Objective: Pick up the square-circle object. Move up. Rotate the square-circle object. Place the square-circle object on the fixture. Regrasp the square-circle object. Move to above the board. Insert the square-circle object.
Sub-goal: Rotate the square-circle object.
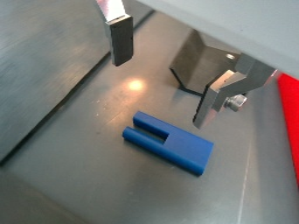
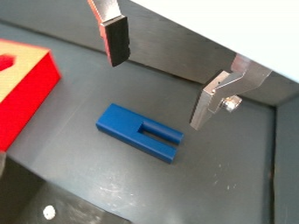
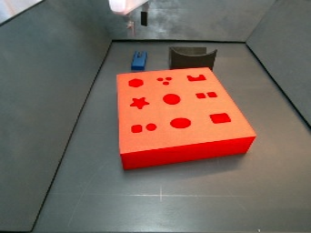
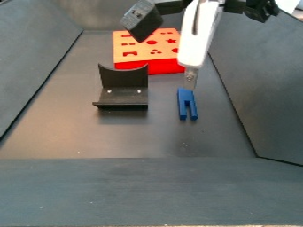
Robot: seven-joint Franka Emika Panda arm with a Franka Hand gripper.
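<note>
The square-circle object is a small blue slotted block lying flat on the dark floor (image 1: 170, 143) (image 2: 139, 133). In the side views the block (image 3: 140, 61) (image 4: 186, 104) lies between the board and an end wall. My gripper (image 1: 162, 92) (image 2: 156, 94) hangs open above it, one finger on each side and nothing between the pads. The fixture (image 1: 205, 66) (image 3: 191, 56) (image 4: 120, 89) stands close beside the block. The red board (image 3: 183, 118) (image 4: 151, 49) with darker cutouts lies farther along the floor. Seen from the side, the gripper (image 3: 137, 23) (image 4: 189, 82) is just over the block.
Dark grey walls enclose the floor on all sides. An edge of the red board (image 1: 289, 114) (image 2: 24, 87) shows in both wrist views. The arm's white body (image 4: 198, 31) rises above the block.
</note>
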